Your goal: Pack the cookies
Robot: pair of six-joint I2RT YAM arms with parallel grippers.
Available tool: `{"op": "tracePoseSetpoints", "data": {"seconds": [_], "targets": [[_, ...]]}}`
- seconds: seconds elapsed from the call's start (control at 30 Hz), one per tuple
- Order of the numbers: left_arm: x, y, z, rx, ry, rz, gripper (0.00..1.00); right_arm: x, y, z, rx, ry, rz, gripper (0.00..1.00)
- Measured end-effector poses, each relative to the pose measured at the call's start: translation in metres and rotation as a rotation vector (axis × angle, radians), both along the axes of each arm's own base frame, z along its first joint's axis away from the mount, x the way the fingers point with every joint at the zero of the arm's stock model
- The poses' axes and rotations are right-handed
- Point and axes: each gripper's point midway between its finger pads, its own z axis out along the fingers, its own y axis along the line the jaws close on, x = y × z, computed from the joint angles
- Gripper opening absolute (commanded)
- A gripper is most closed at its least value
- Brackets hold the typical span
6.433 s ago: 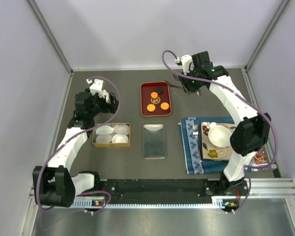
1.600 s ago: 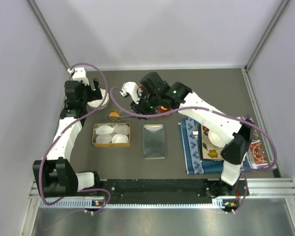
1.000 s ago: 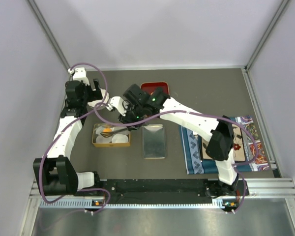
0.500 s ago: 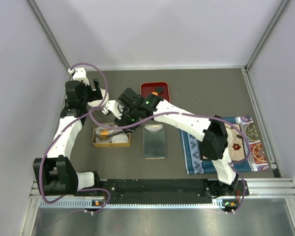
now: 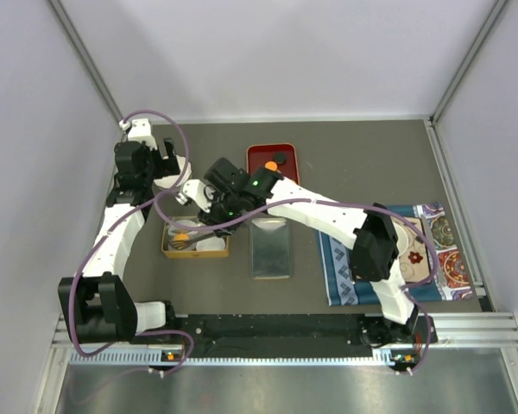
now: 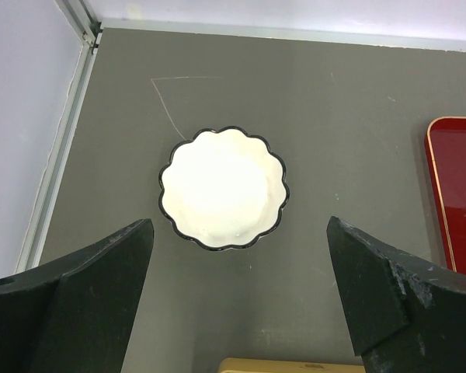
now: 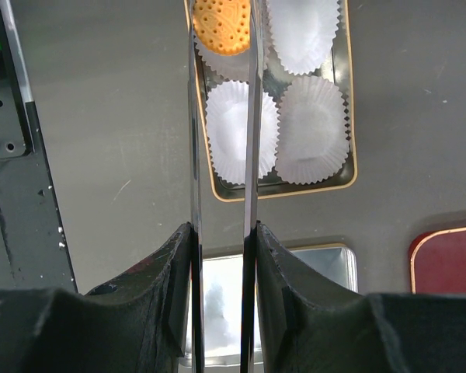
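My right gripper (image 5: 216, 216) is shut on a pair of metal tongs (image 7: 252, 116). The tong tips hold an orange cookie (image 7: 221, 27) over a paper cup in the gold tin (image 7: 279, 194); it shows at the tin's near-left part in the top view (image 5: 182, 236). A black cookie (image 5: 281, 157) and an orange cookie (image 5: 270, 166) lie on the red tray (image 5: 257, 153). My left gripper (image 6: 237, 287) is open and empty above a white scalloped dish (image 6: 223, 188).
Three white fluted paper cups (image 7: 241, 128) in the tin stand empty. A silver lid (image 5: 270, 247) lies right of the tin. A blue cloth (image 5: 337, 254) and a patterned mat lie at the right. The cage's left wall is close to my left arm.
My right arm has swung from the red tray left to the gold tin, carrying an orange cookie in the tongs. My left arm has stayed over the white dish.
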Motion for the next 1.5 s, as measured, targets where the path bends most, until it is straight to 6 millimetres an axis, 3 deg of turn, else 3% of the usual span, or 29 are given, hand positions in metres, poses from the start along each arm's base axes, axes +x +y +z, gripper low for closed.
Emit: {"op": "tracePoseSetpoints", "data": {"seconds": [0.43, 0.93, 1.27, 1.5], "targets": [[0.0, 0.0, 0.0, -0.001, 0.0, -0.003, 0.99, 0.0, 0.006, -0.001, 0.003, -0.011, 0.005, 0.22], [-0.001, 0.002, -0.002, 0.0, 0.003, 0.002, 0.99, 0.002, 0.006, -0.01, -0.017, -0.018, 0.011, 0.41], [-0.001, 0.002, -0.004, -0.001, 0.006, 0.002, 0.99, 0.003, 0.006, -0.01, -0.018, -0.021, 0.009, 0.44], [-0.002, 0.002, -0.008, -0.001, 0.013, 0.002, 0.99, 0.003, 0.006, -0.01, -0.021, -0.025, 0.004, 0.4]]}}
